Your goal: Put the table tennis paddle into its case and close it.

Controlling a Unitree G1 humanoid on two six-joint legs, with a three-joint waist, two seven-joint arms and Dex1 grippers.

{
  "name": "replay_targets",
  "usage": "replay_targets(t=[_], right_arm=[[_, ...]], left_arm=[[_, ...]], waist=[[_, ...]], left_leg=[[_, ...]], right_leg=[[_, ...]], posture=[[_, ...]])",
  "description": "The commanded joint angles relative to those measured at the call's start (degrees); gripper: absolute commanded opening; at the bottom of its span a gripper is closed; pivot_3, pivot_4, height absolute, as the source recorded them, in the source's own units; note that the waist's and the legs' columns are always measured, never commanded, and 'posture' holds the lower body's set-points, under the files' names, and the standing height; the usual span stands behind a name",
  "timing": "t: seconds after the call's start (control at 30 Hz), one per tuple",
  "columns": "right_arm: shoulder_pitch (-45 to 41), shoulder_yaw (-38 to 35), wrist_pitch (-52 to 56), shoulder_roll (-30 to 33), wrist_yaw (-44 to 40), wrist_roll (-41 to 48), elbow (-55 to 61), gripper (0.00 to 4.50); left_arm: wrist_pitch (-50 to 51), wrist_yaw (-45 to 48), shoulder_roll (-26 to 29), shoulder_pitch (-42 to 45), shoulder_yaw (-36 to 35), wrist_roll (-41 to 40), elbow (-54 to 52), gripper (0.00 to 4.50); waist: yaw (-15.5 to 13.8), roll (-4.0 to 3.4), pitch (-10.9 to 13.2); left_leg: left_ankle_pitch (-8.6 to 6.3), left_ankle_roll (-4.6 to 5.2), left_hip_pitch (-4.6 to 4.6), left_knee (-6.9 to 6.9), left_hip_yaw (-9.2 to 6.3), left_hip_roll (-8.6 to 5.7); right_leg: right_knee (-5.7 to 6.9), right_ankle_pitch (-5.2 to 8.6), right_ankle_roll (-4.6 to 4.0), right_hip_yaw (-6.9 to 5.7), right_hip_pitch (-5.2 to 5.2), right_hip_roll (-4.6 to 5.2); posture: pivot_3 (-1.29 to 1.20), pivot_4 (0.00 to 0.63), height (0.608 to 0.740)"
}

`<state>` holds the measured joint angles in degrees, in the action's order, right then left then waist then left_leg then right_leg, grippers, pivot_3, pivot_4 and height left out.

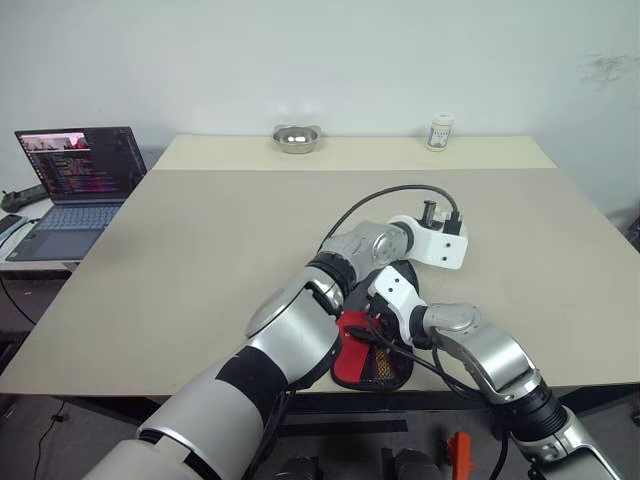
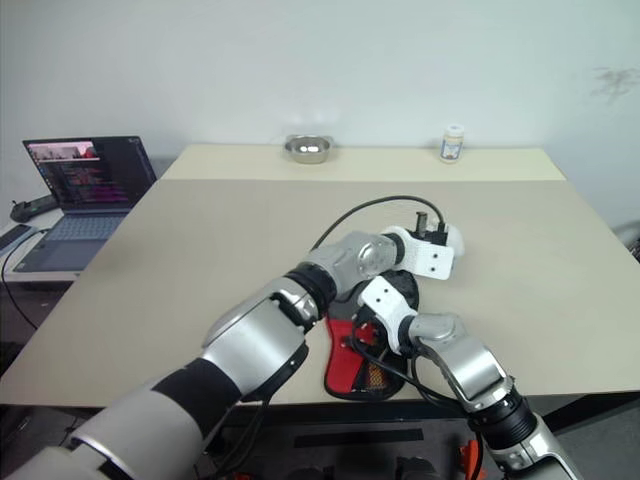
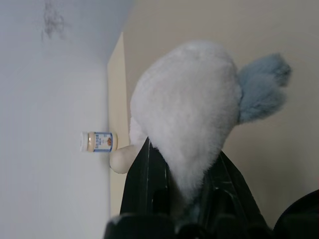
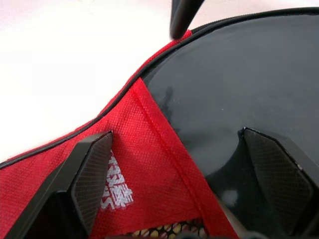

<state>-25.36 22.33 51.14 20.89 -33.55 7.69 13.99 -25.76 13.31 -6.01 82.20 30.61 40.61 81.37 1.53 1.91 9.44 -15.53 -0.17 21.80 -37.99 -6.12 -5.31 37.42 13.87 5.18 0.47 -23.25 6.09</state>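
Near desk edge, under both arms: case lying flat on the desk, red lower part and mesh pocket towards the robot.
Paddle location: table tennis paddle not made out; the case's own glossy black panel showing beside the red fabric and its piped seam; handle hidden.
Paddle seating: cannot tell whether the paddle is inside the case.
Right claw: fingers spread wide, holding nothing, poised low over the border of red fabric and black panel.
Left claw: narrow, pinched on a white plush toy with a grey-blue tuft; held above the desk, beyond the case.
Done so far: cannot tell, with the paddle not made out.
Left to do: paddle put in the case if not yet inside, case zipped shut; zip not made out in any view.
Concern: left claw occupied with the plush toy, so not free to steady the case.
Far desk edge: steel bowl and small bottle, well apart from the work.
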Motion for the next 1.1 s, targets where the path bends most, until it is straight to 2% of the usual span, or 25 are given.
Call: replay_targets(t=[0.03,0.2,0.27,0.33,0.6,0.67,0.9,1.1], right_arm=[[4.1,4.4,5.6,-0.3,-1.2,0.9,-4.3,4.50],[3.7,4.2,5.1,-0.4,-1.1,0.7,-4.9,4.50],[3.2,4.1,4.9,-0.7,-1.1,0.6,-5.5,4.50],[2.9,4.1,4.6,-0.9,-1.1,0.4,-5.9,4.50],[2.0,4.1,3.5,-1.3,-1.3,-0.3,-7.6,4.50],[1.6,4.1,3.1,-1.5,-1.3,-0.6,-8.1,4.50],[-0.2,3.4,1.7,-2.5,-1.6,-1.1,-10.6,4.50],[-2.1,0.7,3.4,-3.9,-2.9,1.5,-8.1,4.50]], left_arm=[[-3.4,0.9,-2.1,2.7,-1.3,-1.8,-2.6,0.29],[-4.1,4.7,-2.7,1.7,-2.4,-3.1,-2.7,0.29],[-4.0,9.3,-2.8,0.6,-3.4,-4.5,-2.6,0.29],[-4.5,13.3,-2.7,-0.5,-3.9,-5.3,-2.5,1.03],[-5.8,18.8,-2.0,-3.1,-5.5,-7.5,-2.9,3.96],[-6.5,19.5,-1.7,-3.4,-6.7,-9.0,-3.2,4.48],[-6.6,23.1,2.6,-3.7,-9.2,-12.1,-3.7,4.48],[-0.8,21.5,9.3,-3.4,-17.3,-19.0,-4.2,4.48]], waist=[[0.0,-0.01,0.0],[0.0,-0.20,-0.1],[0.0,-0.26,-0.2],[0.2,-0.35,-0.3],[0.5,-0.56,-0.6],[0.5,-0.57,-0.6],[1.4,-0.57,-0.7],[1.8,-0.58,-0.6]], left_leg=[[0.00,0.00,0.00,0.00,-0.01,-0.01],[0.00,0.00,0.01,0.00,-0.01,0.00],[0.00,0.01,0.00,0.01,-0.02,0.00],[0.00,0.01,0.00,0.01,-0.01,0.00],[-0.01,0.02,-0.04,0.02,0.00,0.04],[-0.01,0.02,-0.06,0.02,0.01,0.04],[-0.01,0.02,-0.12,0.02,0.03,0.11],[-0.01,0.02,-0.16,0.01,0.03,0.16]], right_leg=[[-0.02,0.00,0.00,-0.01,0.00,0.00],[-0.09,-0.03,-0.05,-0.01,0.02,0.00],[-0.10,-0.01,-0.01,-0.02,0.02,0.00],[-0.10,-0.01,-0.01,-0.02,0.03,-0.01],[-0.11,-0.01,-0.01,0.00,0.04,-0.04],[-0.11,-0.01,-0.01,0.01,0.04,-0.04],[-0.07,-0.01,-0.02,0.06,0.04,-0.15],[0.06,-0.01,-0.02,0.11,0.01,-0.20]], posture=[[0.00,0.150,0.740],[0.00,0.150,0.740],[0.00,0.150,0.740],[0.00,0.150,0.740],[0.00,0.150,0.740],[0.00,0.150,0.740],[0.00,0.150,0.740],[0.00,0.150,0.740]])
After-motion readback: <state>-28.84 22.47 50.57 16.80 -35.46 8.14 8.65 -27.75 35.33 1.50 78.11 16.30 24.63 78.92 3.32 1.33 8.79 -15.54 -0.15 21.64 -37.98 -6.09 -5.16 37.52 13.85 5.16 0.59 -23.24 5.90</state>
